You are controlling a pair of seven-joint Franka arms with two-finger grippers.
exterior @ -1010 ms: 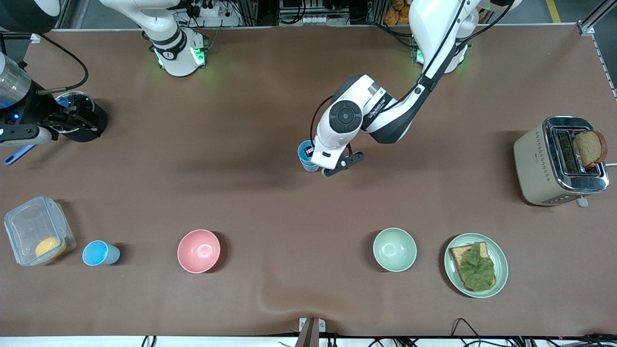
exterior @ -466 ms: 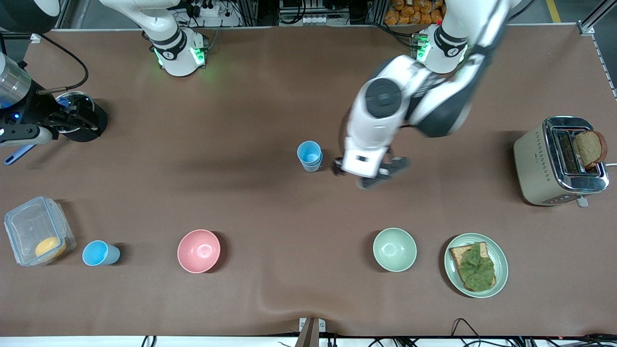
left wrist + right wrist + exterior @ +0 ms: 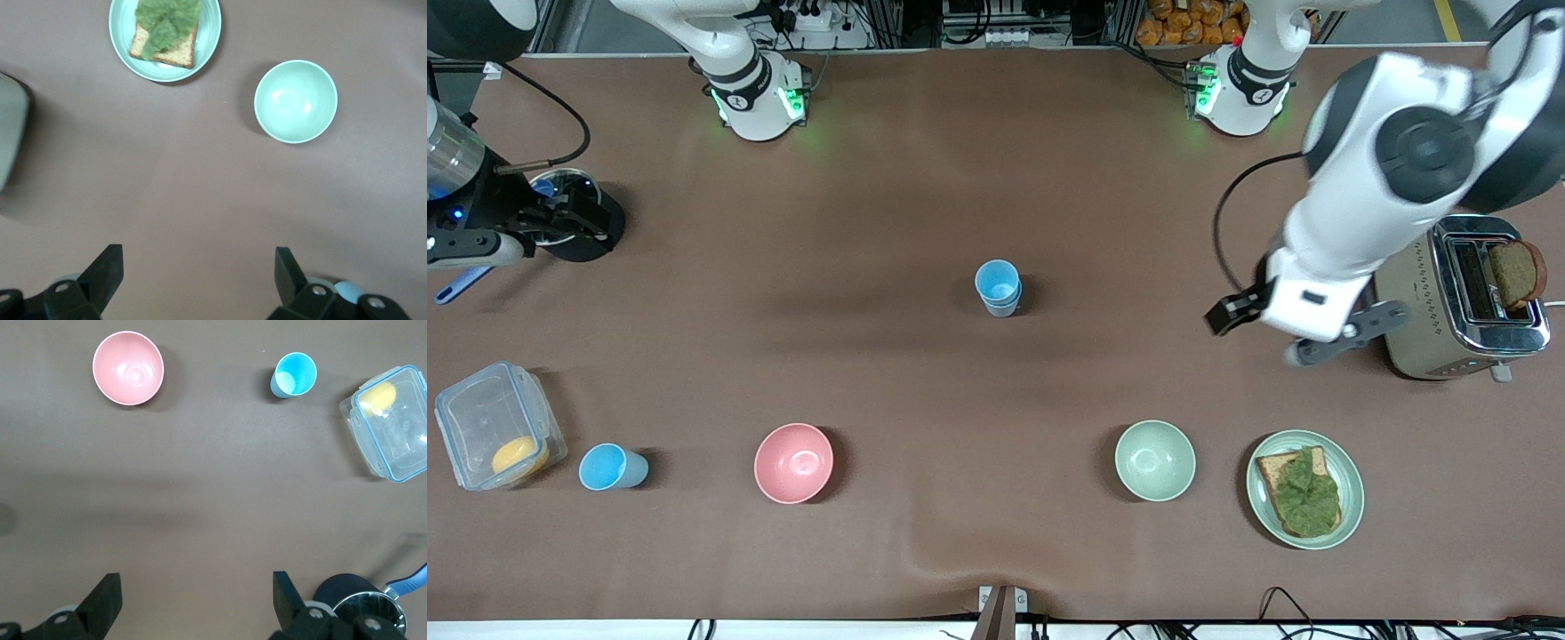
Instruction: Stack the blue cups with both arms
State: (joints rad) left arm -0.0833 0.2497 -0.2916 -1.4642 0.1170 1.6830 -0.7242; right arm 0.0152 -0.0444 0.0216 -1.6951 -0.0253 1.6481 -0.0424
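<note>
I am hovering my empty, spread left gripper point(image 3: 1303, 333) beside the toaster point(image 3: 1458, 298), my right gripper point(image 3: 193, 600) waiting equally wide near the dark pot point(image 3: 363, 613), probably because two blue cups point(image 3: 998, 286) are sitting nested mid-tabletop while the lone cup point(image 3: 609, 468) remains unstacked.

Three blue cups: two stacked point(image 3: 998, 286), one alone point(image 3: 611, 468); two bowls, pink point(image 3: 793, 462) and green point(image 3: 1154, 460); one plate point(image 3: 1263, 498); one toaster point(image 3: 1409, 302)

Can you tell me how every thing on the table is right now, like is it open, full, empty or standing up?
Stacked light-blue plastic cups: upright, nested, mid-table.
Single light-blue plastic cup: upright, empty.
Pink round bowl: upright, empty.
Pale green round bowl: upright, empty.
Pale green plate: holds lettuce-topped toast.
Silver toaster: bread sticking up.
Clear plastic box: yellow thing inside.
Left gripper: jaws open, holding nothing, beside the toaster.
Right gripper: jaws open, holding nothing.
</note>
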